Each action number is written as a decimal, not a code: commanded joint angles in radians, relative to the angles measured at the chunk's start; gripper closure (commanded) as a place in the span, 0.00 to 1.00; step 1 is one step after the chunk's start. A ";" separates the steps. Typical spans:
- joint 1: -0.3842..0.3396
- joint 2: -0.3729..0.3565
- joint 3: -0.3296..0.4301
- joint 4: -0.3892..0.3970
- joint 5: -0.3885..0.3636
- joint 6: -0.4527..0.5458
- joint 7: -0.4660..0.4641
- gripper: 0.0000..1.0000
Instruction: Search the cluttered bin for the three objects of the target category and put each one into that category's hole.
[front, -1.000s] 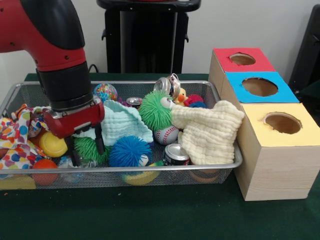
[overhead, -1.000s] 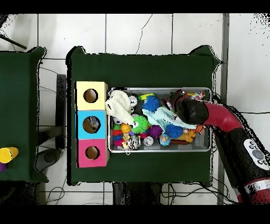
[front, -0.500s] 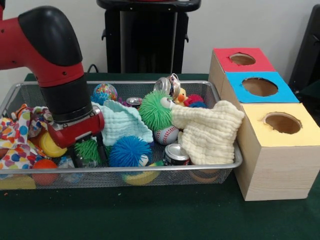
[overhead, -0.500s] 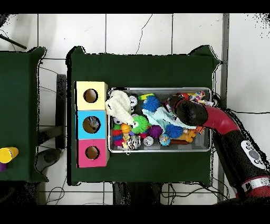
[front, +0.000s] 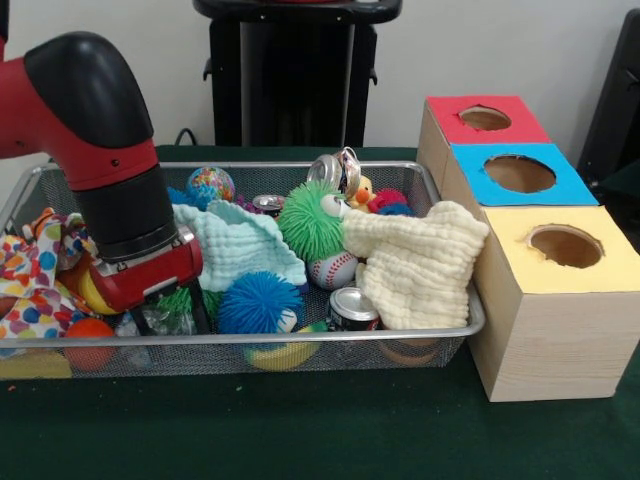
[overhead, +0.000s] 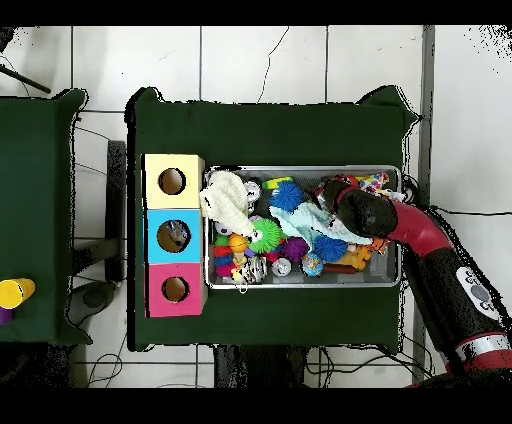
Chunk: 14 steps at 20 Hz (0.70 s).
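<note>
A wire bin (front: 300, 338) holds mixed toys, cans and cloths. My gripper (front: 168, 318) reaches down into its front left part. It stands open, with crumpled clear plastic between its fingers and a small green spiky ball (front: 182, 299) behind. A blue spiky ball (front: 258, 303) lies just to the right, and a mint cloth (front: 240, 245) behind it. Right of the bin stand the three boxes, with a red hole (front: 485, 118), a blue hole (front: 519, 173) and a yellow hole (front: 565, 245). In the overhead view the arm (overhead: 365, 212) hides the gripper.
Also in the bin are a big green spiky toy (front: 310, 218), a baseball (front: 333, 270), a can (front: 352, 305), a cream cloth (front: 415, 260), a dotted cloth (front: 25, 290) and a yellow ball (front: 88, 292). From above, the boxes (overhead: 172, 236) sit at the bin's (overhead: 300, 170) left.
The arm has lowered, sinking the gripper deeper into the bin's front left corner around the crumpled clear plastic. The toys have not visibly shifted.
</note>
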 joint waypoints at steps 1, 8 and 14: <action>-0.016 0.078 0.034 -0.067 -0.091 -0.016 -0.134 0.00; -0.024 0.090 0.042 -0.085 -0.088 0.000 -0.147 0.00; -0.030 0.088 0.050 -0.084 -0.092 0.005 -0.152 0.00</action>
